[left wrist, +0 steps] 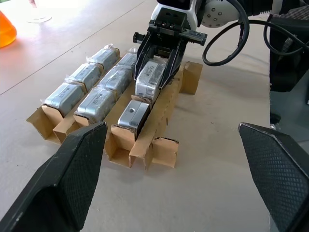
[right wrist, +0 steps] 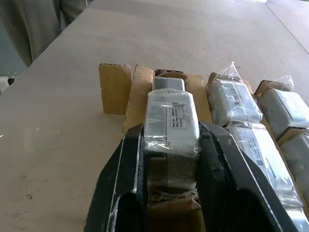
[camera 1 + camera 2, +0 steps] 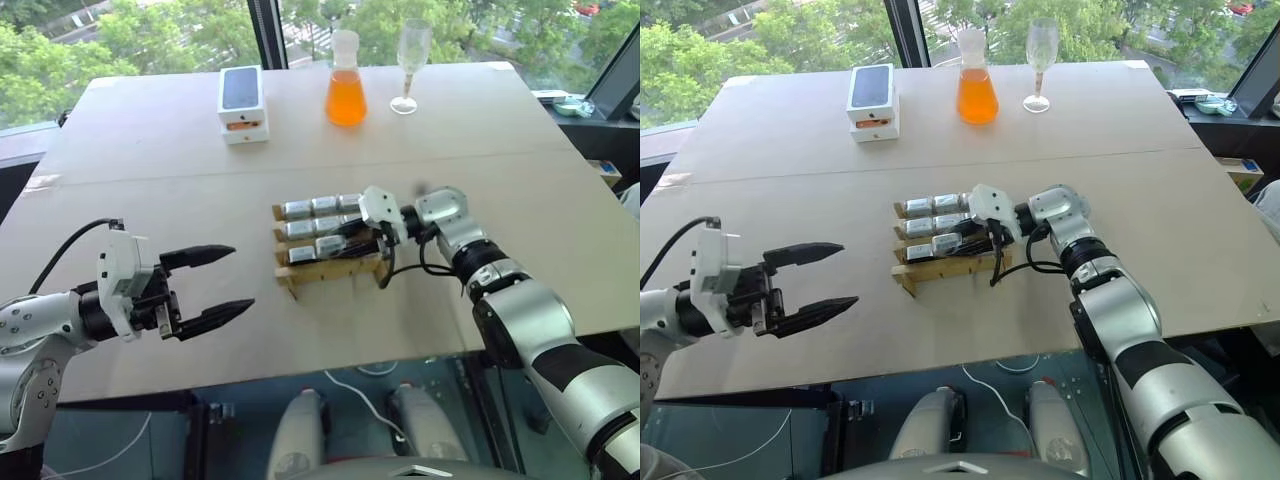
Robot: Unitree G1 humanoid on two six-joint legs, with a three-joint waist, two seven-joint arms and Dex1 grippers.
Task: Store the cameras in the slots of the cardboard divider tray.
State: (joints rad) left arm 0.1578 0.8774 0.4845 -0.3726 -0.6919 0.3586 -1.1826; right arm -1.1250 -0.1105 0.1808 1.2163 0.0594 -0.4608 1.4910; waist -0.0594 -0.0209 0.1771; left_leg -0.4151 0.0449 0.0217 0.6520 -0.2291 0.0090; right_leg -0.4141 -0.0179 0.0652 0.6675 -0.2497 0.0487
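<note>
Nearest to the camera, the left gripper (image 3: 228, 282) hangs over the left side of the table (image 3: 150, 170) with its two black fingers spread wide and nothing between them. Further in, the cardboard divider tray (image 1: 159, 147) lies near the middle of the table, with wrapped cameras (image 1: 87, 75) filling its two back rows. The right gripper (image 2: 169, 145) sits over the row closest to the robot, its fingers on either side of one camera (image 2: 171, 123) in its slot; whether they press it I cannot tell.
</note>
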